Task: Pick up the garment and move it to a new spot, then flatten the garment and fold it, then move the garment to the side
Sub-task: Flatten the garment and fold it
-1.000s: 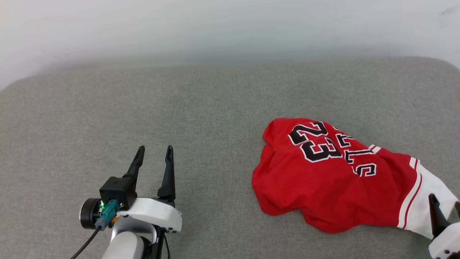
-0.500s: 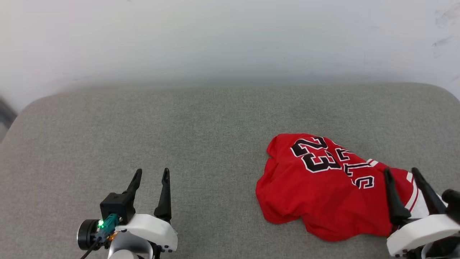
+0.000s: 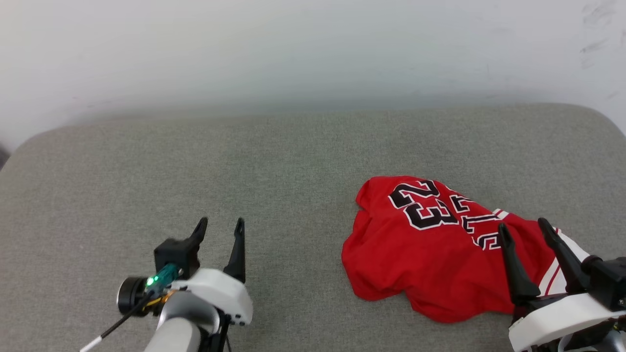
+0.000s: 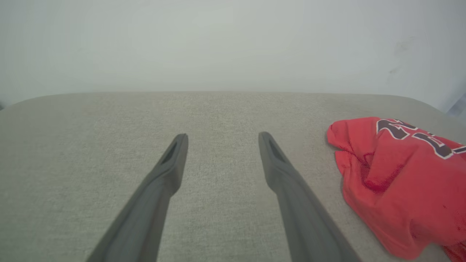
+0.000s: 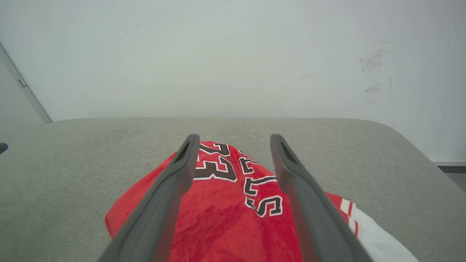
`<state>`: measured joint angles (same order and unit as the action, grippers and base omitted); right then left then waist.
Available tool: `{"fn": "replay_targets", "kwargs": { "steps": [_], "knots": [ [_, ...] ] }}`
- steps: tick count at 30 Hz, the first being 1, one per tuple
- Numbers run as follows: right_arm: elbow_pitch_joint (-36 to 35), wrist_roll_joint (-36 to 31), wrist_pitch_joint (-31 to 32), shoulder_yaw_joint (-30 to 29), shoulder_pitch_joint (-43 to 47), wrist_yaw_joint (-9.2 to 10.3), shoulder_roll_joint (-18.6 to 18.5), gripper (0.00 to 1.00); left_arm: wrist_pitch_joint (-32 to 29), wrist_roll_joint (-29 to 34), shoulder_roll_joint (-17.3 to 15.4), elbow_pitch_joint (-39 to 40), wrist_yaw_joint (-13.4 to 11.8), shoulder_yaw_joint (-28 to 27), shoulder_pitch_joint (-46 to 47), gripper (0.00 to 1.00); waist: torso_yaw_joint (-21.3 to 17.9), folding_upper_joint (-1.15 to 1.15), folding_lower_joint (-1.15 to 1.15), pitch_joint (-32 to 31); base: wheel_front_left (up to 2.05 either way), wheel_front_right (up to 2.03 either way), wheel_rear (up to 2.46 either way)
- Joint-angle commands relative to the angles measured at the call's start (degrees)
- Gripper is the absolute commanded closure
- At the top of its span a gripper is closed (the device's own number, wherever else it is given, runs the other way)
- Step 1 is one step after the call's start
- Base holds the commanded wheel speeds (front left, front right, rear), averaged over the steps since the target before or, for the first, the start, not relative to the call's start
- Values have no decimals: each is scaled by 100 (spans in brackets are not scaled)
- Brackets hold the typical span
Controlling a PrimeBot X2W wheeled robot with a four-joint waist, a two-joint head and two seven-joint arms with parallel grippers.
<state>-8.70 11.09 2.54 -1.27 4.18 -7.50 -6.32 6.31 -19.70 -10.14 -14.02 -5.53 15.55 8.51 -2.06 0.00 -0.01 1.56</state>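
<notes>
The garment [image 3: 430, 254] lies crumpled on the right of the grey padded table [image 3: 274, 161]. It is a red jersey with black white-outlined lettering and the number 23, and a white sleeve with red stripes at its right end. My right gripper [image 3: 524, 226] hangs open over the garment's right part, fingers apart with nothing between them. The right wrist view has the garment [image 5: 225, 207] under and between those fingers. My left gripper [image 3: 219, 224] stands open over bare table well left of the garment. In the left wrist view the garment [image 4: 400, 174] lies off to the right.
A pale wall [image 3: 293, 49] rises behind the table's rounded far edge. The grey surface stretches bare across the middle and left. At the right, the table's corner curves away [image 5: 418, 153] toward a dark floor strip.
My right gripper came up from the lower right corner and now sits over the garment's right part. The head camera shifted, so the whole scene slid. The left gripper stayed open.
</notes>
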Motion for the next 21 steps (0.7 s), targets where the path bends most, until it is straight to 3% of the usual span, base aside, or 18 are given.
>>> {"fn": "replay_targets", "kwargs": {
  "steps": [1, 9, 17, 21],
  "knots": [
    [-76, -29, 17, -2, -56, 2, -12, 0, -40, 71, 36, 14, 46, 58, 269, 0, -32, 0, 1, 159, 0, 0, 0],
    [-211, -8, 131, 49, -412, 2, -53, 0, -841, 106, 319, -407, 466, 588, 1671, 0, -231, 0, 1, 794, 0, 0, 0],
    [-156, 107, 101, 120, -681, 2, -60, 0, -2318, -38, 520, -1280, 1018, 1274, 2681, 0, -525, 0, 1, 1198, 0, 0, 0],
    [-56, 179, 66, 138, -743, 2, -29, 0, -3053, -179, 586, -1696, 1160, 1578, 2943, 0, -666, 0, 1, 1336, 0, 0, 0]
  ]
}}
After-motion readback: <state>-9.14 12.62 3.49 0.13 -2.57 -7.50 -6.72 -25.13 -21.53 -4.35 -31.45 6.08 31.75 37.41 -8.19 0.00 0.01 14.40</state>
